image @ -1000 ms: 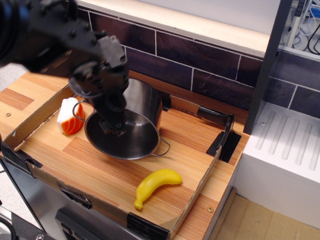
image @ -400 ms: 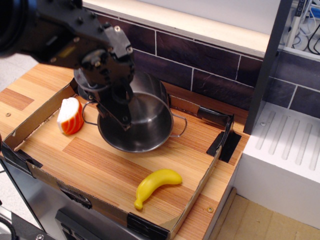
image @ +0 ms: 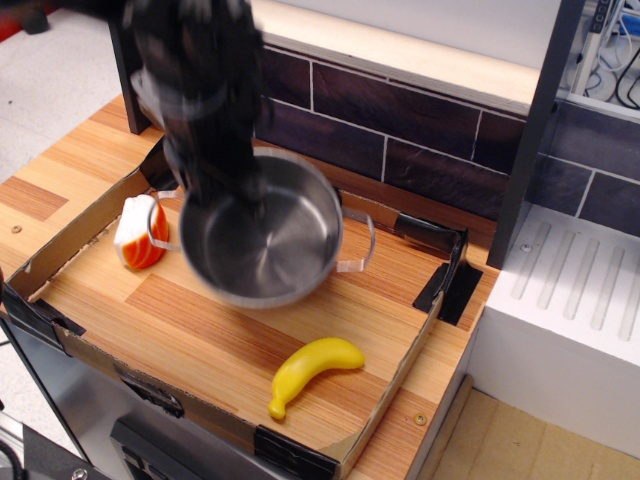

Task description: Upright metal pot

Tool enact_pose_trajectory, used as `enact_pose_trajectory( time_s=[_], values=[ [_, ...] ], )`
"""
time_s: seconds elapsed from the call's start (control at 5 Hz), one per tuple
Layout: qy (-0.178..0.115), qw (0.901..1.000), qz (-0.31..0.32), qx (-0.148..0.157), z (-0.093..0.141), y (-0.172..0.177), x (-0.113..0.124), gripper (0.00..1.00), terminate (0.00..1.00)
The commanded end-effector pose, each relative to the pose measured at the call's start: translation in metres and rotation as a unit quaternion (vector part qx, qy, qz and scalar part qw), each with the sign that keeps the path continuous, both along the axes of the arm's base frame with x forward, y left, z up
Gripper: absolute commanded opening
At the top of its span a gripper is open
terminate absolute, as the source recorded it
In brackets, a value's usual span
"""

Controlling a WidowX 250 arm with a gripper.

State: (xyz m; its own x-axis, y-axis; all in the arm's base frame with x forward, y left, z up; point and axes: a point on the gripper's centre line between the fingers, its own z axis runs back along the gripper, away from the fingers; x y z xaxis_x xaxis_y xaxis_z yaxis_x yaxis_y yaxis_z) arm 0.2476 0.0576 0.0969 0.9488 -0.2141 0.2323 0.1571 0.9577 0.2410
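Note:
The metal pot [image: 290, 240] is a shiny steel cylinder with thin wire loop handles. It is in the middle of the cardboard tray [image: 60, 250], nearly upright with its mouth facing up, blurred by motion. My black gripper [image: 238, 195] reaches down from the upper left and its fingers sit at the pot's far-left rim and inner wall. The blur hides how the jaws stand, but they appear closed on the rim.
A yellow toy banana [image: 312, 368] lies in front of the pot. An orange-and-white toy [image: 138, 232] stands at the tray's left. A dark tiled wall [image: 420, 125] runs behind, and a white unit [image: 570, 320] stands to the right.
The pot has swung from lying tilted with its mouth toward the front to nearly upright. The arm has risen and turned with it.

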Motion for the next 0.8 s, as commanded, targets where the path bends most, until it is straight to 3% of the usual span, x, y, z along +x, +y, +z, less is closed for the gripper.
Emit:
enact_pose_trajectory(
  time_s=[0.0, 0.6],
  values=[
    [0.060, 0.9929, 0.100, -0.024, 0.000, 0.031, 0.010, 0.00, 0.00],
    [0.139, 0.9818, 0.125, -0.035, -0.035, 0.050, 0.004, 0.00, 0.00]
  ],
)
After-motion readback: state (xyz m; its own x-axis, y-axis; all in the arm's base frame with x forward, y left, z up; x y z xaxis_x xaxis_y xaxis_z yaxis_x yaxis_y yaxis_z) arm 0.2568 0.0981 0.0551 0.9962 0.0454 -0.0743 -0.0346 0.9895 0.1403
